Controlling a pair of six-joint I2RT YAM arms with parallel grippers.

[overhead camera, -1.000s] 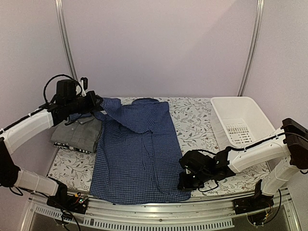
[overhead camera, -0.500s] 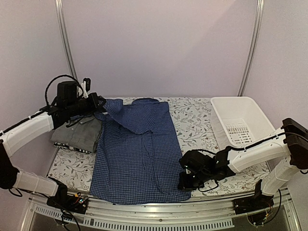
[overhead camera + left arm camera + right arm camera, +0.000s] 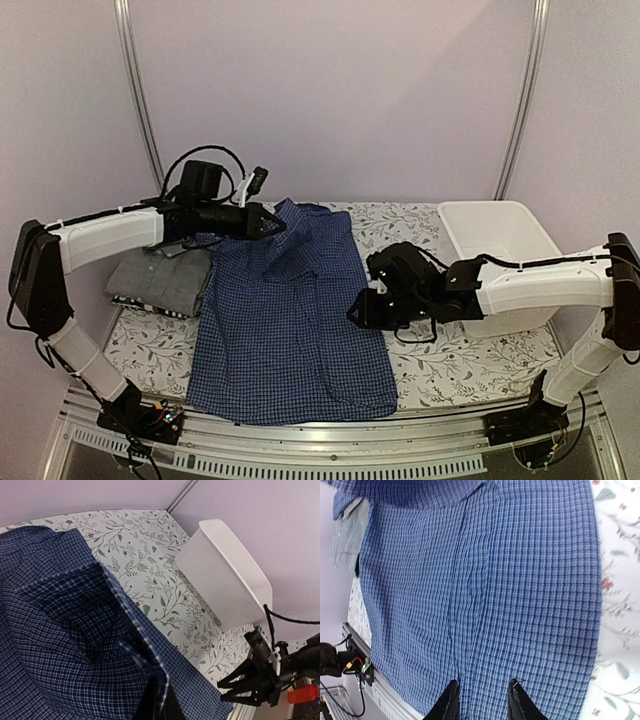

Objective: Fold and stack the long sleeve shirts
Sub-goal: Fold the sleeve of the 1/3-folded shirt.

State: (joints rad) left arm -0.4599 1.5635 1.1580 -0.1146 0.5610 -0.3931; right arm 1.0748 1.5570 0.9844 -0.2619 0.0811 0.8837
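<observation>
Blue checked shirt point(image 3: 285, 330) lies on floral surface point(image 3: 150, 345) before lilac walls point(image 3: 330, 90); left jaws pinch it, right jaws slightly parted.

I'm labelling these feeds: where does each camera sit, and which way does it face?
Top external: above and behind the robot, looking down on the table; left arm and right arm show.
Left wrist: on the left arm, looking across the blue checked shirt toward the white basket and right claw; left claw barely shows, pinching cloth.
Right wrist: looking down on the shirt; its open fingertips at the bottom edge.
Shared: all show the shirt.
</observation>
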